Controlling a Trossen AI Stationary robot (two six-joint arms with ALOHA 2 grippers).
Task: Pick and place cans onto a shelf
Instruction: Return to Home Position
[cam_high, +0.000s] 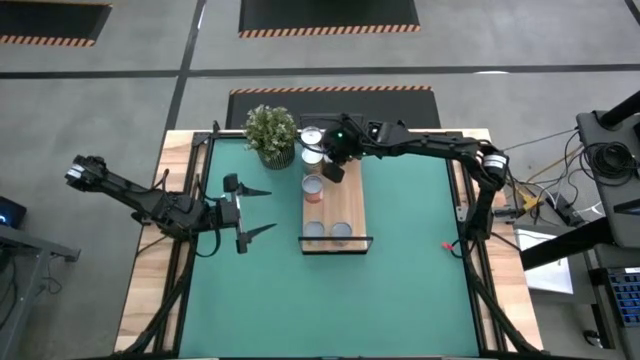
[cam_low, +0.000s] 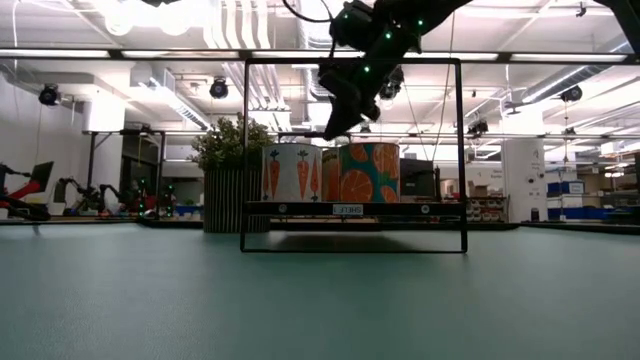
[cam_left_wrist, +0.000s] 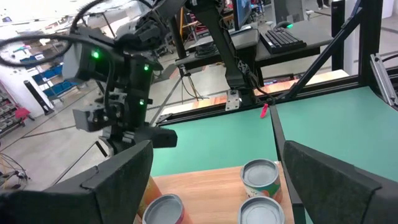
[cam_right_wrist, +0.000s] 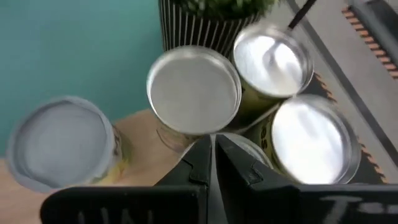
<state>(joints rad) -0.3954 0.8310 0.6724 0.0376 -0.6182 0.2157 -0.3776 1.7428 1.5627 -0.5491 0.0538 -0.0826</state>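
The wooden shelf (cam_high: 350, 205) lies lengthwise toward the table's (cam_high: 145, 290) far edge, with silver-topped cans (cam_high: 314, 190) upright on it. The right end effector (cam_high: 331, 173), closed and empty, hangs over them. The left end effector (cam_high: 268, 211) gapes.

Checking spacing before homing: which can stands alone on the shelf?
The red-sided can midway along the shelf; the others stand paired at one end or clustered by the plant, beneath the right gripper.

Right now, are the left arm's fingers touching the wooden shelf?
Apart. The high view shows green mat between the left gripper's open fingers and the shelf; the right gripper hovers over the cans at its far end.
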